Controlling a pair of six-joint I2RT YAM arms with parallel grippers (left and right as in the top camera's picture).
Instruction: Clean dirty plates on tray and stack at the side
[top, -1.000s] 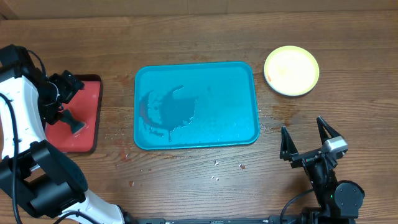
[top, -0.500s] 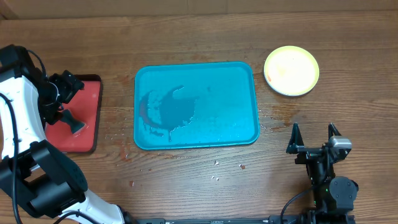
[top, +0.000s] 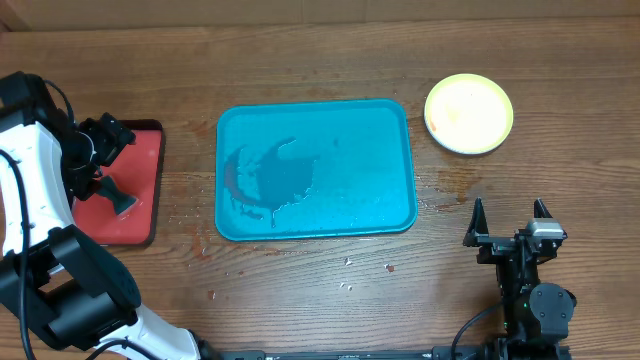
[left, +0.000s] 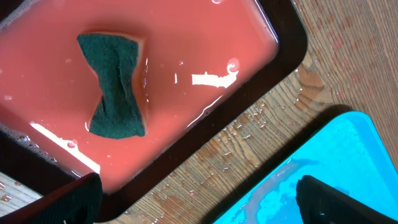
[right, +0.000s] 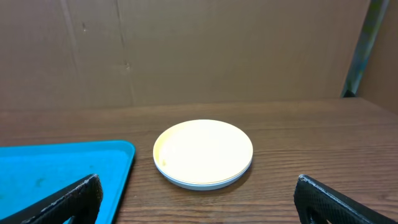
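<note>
Teal tray (top: 315, 170) sits in the middle of the bench (top: 300, 50), wet, with a dark smear across its left half. Off its far right corner are the plates (top: 468, 113), yellow-green rim on top. From the right wrist it looks like a stack, though I can't count them. Right claw (top: 509, 212) hovers off the tray's near right corner, fingers wide apart, holding nothing. Left of the tray, left claw (top: 122, 170) hangs spread open over the red tray (top: 142, 222), where a green sponge (left: 115, 84) lies in pink water.
</note>
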